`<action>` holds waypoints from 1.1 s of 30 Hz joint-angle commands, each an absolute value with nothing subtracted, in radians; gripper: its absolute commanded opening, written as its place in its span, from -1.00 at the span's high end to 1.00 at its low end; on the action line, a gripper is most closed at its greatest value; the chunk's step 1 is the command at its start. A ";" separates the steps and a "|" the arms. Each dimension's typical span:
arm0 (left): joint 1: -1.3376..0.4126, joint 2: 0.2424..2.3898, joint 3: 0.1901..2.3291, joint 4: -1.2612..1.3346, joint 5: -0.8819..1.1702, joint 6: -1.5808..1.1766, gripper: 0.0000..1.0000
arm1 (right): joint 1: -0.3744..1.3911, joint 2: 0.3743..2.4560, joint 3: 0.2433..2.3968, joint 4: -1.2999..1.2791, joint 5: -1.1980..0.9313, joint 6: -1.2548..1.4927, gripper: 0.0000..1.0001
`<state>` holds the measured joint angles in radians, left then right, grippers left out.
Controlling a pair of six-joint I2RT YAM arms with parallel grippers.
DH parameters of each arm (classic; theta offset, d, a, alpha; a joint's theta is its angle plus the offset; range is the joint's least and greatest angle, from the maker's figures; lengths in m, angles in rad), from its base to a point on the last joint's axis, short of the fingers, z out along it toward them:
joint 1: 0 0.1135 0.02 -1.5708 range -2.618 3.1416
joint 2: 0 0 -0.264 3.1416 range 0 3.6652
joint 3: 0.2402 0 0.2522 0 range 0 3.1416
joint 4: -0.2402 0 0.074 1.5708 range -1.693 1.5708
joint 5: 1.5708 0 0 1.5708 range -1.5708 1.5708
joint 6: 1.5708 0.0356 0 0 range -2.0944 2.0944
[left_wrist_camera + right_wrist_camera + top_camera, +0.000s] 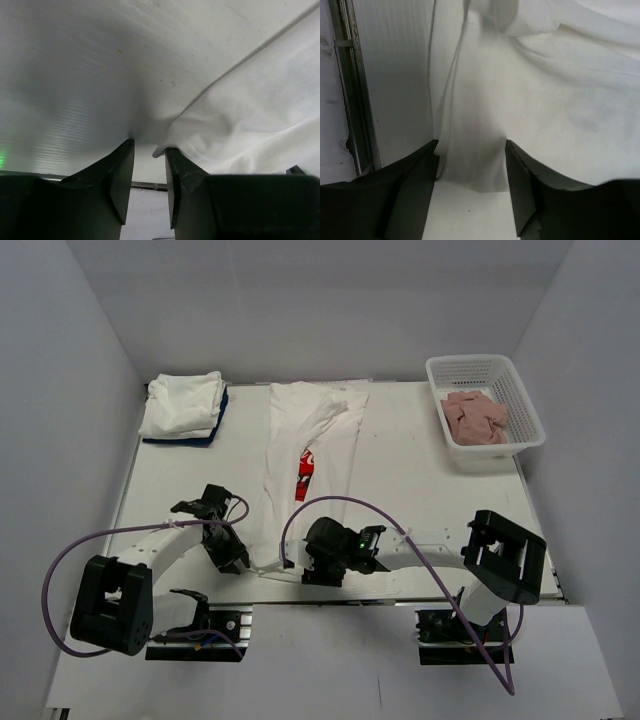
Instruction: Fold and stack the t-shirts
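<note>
Top external puts you at the near hem of the t-shirt (pixel 312 430), left end effector (pixel 240 562) narrowly parted, right end effector (pixel 305 570) wide, neither holding: next, pinch both corners.

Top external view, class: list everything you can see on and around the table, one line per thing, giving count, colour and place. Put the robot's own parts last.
long-folded white cotton t-shirt with a red chest print: one, white, lengthwise at the table's centre.
stack of folded white t-shirts: one stack, number of shirts unclear, far left corner, on a dark blue layer.
white plastic mesh basket: one, white, far right corner.
crumpled pink cloth: one heap, pink, inside the basket.
white table: one, white, under everything.
purple cables: two, purple, looping along the arms.
left gripper: one, black, open, at the shirt's near hem.
right gripper: one, black, open, astride that hem.
</note>
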<state>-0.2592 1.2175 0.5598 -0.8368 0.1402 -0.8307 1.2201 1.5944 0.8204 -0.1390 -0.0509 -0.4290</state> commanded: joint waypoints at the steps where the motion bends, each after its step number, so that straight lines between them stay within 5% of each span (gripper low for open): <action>1: -0.256 1.201 0.580 -0.804 0.086 -0.859 0.16 | 1.224 1.620 0.795 -0.158 -0.009 -0.446 -0.11; 3: -0.256 1.226 0.580 -0.764 0.121 -0.845 0.16 | 1.223 1.631 0.795 -0.155 -0.009 -0.448 0.12; 5: -0.256 1.238 0.566 -0.692 0.193 -0.818 0.41 | 1.223 1.634 0.801 -0.156 -0.009 -0.451 0.34; 7: -0.265 1.247 0.537 -0.646 0.253 -0.818 1.00 | 1.221 1.638 0.807 -0.158 -0.009 -0.453 0.60; 13: -0.265 1.148 0.580 -0.641 0.282 -0.778 1.00 | 1.218 1.628 0.819 -0.152 -0.005 -0.404 1.00; 21: -0.265 1.101 0.724 -0.631 0.331 -0.769 1.00 | 1.158 1.517 0.827 -0.081 0.142 -0.262 1.00; 33: -0.244 1.388 0.998 -0.549 0.305 -0.747 1.00 | 0.973 1.537 0.951 -0.012 0.248 -0.273 1.00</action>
